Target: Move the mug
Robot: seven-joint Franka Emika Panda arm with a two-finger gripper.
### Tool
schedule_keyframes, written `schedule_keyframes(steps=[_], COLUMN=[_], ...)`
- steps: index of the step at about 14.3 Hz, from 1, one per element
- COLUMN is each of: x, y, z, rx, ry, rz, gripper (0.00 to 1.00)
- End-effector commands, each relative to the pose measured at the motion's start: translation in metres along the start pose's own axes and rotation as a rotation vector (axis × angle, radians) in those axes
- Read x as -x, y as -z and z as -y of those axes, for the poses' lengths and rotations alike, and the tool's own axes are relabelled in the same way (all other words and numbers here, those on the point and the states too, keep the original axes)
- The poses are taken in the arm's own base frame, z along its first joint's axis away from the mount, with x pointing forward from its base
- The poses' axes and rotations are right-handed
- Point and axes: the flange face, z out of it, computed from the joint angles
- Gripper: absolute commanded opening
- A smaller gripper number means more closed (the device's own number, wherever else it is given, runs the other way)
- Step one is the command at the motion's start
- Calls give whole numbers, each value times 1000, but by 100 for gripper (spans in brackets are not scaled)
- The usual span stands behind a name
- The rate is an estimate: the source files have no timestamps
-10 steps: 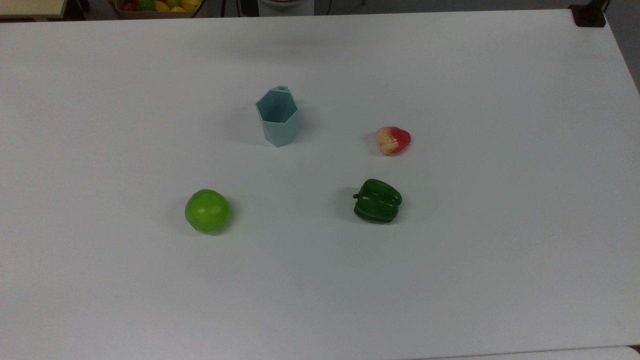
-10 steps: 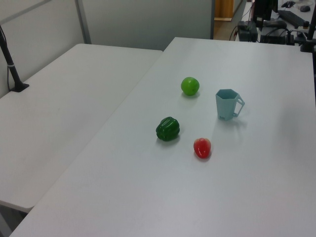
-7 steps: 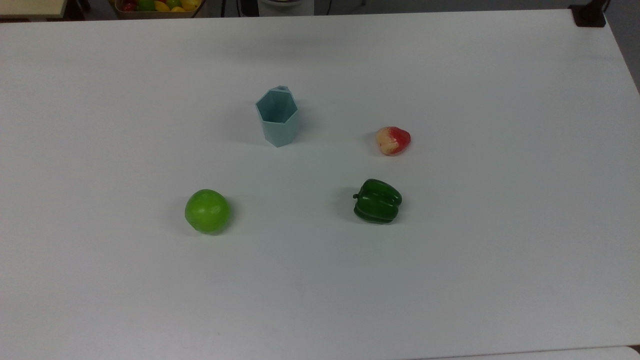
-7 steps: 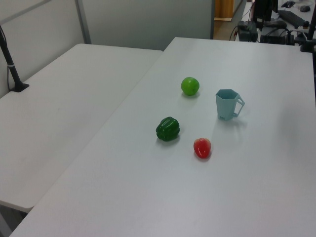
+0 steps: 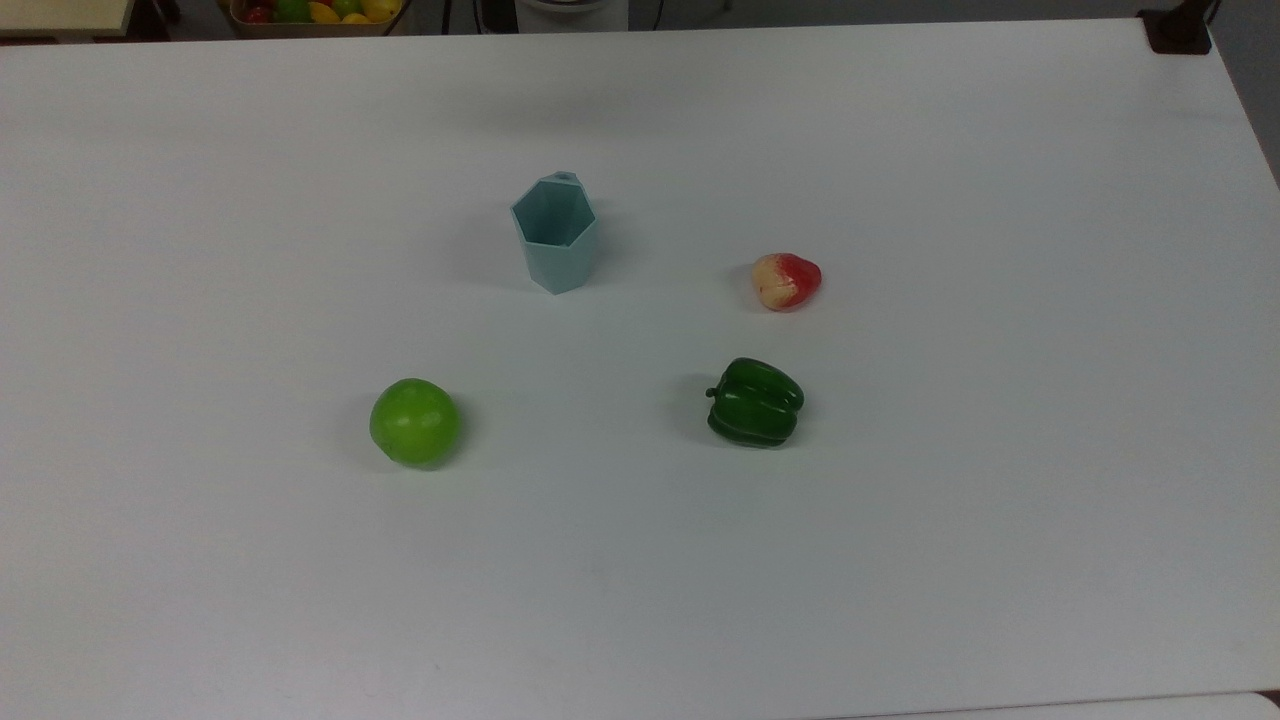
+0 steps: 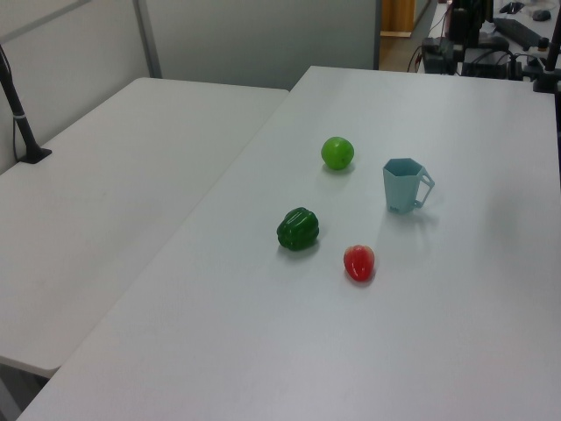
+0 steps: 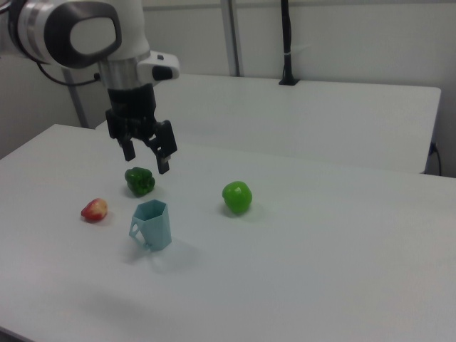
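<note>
The pale teal mug [image 5: 555, 235] stands upright on the white table [image 5: 900, 560], its handle turned toward the top view's upper edge. It also appears in the left view [image 6: 403, 186] with the handle on the right, and in the right view [image 7: 153, 224]. In the right view my gripper [image 7: 147, 160] hangs in the air above the table, higher in the picture than the mug, open and with nothing between its fingers [image 7: 164, 162]. It is clear of the mug.
A light green apple [image 5: 414, 421], a dark green bell pepper [image 5: 755, 402] and a red-and-yellow fruit [image 5: 786, 281] lie around the mug. A basket of fruit [image 5: 310, 12] sits beyond the far edge. A second table [image 6: 105, 193] adjoins in the left view.
</note>
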Motion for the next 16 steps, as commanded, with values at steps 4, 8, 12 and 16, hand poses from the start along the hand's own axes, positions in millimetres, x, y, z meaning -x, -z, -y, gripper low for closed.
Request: schedule_keyframes(steps=[4, 8, 12, 16], x=[6, 3, 0, -8], y=[-65, -109, -153, -191], z=[32, 65, 96, 116], rx=[1, 11, 18, 19], ry=[55, 78, 59, 47], rz=[105, 48, 31, 32], gripper=[100, 100, 99, 96])
